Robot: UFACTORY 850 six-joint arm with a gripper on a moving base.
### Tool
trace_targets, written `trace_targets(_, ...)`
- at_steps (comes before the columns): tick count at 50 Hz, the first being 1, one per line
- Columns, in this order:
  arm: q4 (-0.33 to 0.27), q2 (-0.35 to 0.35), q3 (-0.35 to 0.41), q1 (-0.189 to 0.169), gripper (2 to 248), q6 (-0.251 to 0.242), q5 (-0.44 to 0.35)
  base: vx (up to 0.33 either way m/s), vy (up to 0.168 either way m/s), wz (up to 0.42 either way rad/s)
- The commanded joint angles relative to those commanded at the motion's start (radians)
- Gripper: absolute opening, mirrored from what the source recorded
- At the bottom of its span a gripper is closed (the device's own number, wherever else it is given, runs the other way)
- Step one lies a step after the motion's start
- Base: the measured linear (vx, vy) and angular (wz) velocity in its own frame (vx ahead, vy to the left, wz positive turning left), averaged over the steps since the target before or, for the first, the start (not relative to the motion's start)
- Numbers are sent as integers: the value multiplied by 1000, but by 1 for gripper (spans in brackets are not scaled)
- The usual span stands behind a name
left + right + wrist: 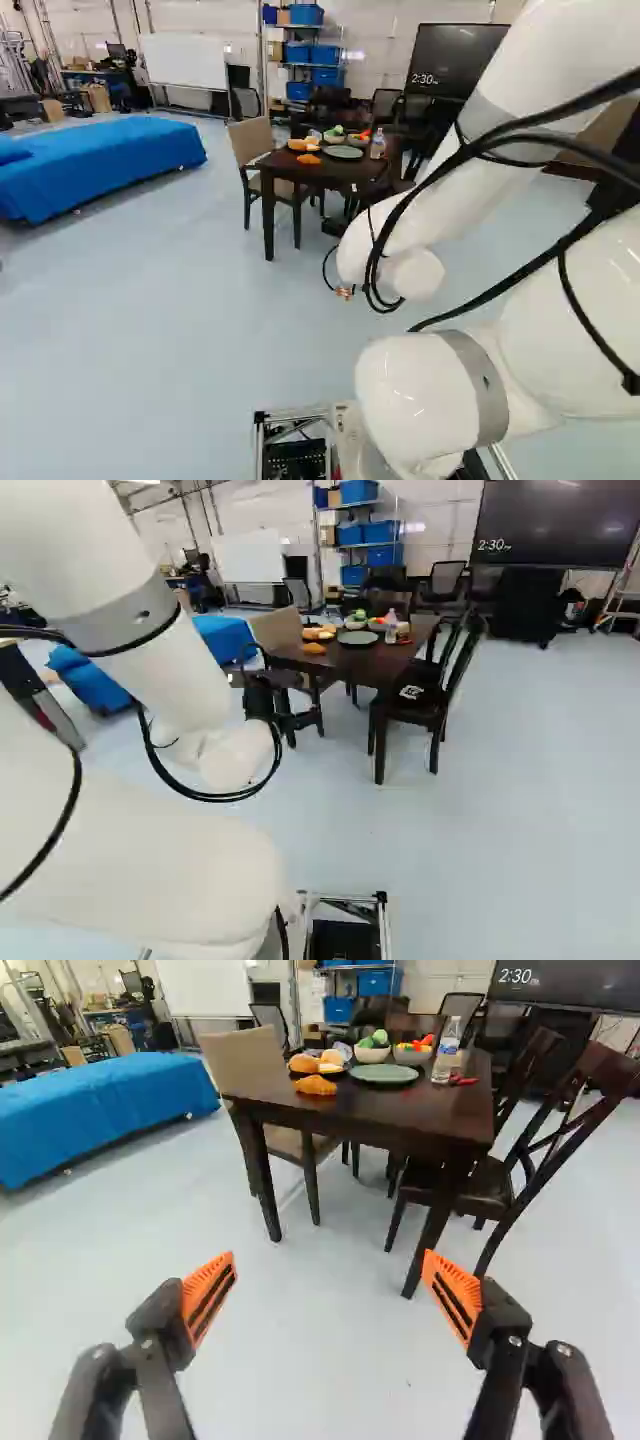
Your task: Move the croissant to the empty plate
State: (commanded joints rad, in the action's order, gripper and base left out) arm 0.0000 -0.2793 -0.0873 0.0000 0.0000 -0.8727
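The tool has its fingers spread wide, nothing between them; the croissant lies on the desk near its close edge, beside the bread rolls and the empty plate; the approach seems best made slowly, tool raised above the desktop before nearing, chairs avoided.
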Motion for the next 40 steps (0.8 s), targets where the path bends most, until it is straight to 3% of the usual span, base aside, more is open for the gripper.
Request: trace_targets(40, 0, 0, 0, 0, 247, 0, 0, 21, 1, 0)
